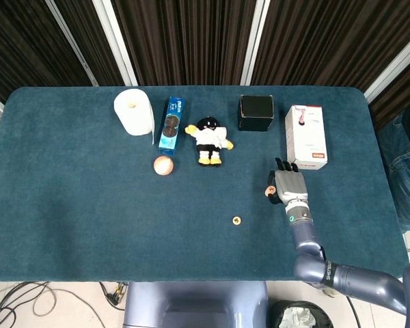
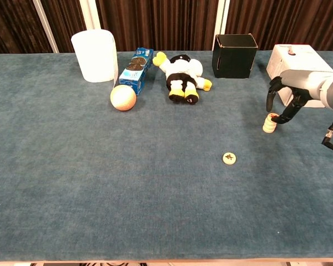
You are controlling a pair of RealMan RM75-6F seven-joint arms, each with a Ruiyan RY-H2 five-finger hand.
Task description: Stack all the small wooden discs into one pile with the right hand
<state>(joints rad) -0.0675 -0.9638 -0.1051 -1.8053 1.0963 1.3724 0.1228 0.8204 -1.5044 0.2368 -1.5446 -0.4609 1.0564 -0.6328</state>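
Observation:
A short pile of small wooden discs (image 2: 270,124) stands on the blue table at the right, seen beside my thumb as the pile (image 1: 268,192) in the head view. My right hand (image 2: 291,94) hangs over the pile with fingers curled down. One fingertip (image 2: 281,118) touches the top disc's right edge, and another hangs just above it. The top disc is not pinched. A single disc (image 2: 228,158) with a dark mark lies flat nearer the front, left of the pile; the same lone disc (image 1: 237,220) shows in the head view. My right hand (image 1: 288,186) points toward the back there.
Along the back stand a paper roll (image 1: 134,111), a blue cookie pack (image 1: 171,124), a plush toy (image 1: 208,141), a black box (image 1: 255,113) and a white box (image 1: 306,136) just beyond my hand. A peach ball (image 1: 163,165) lies mid-left.

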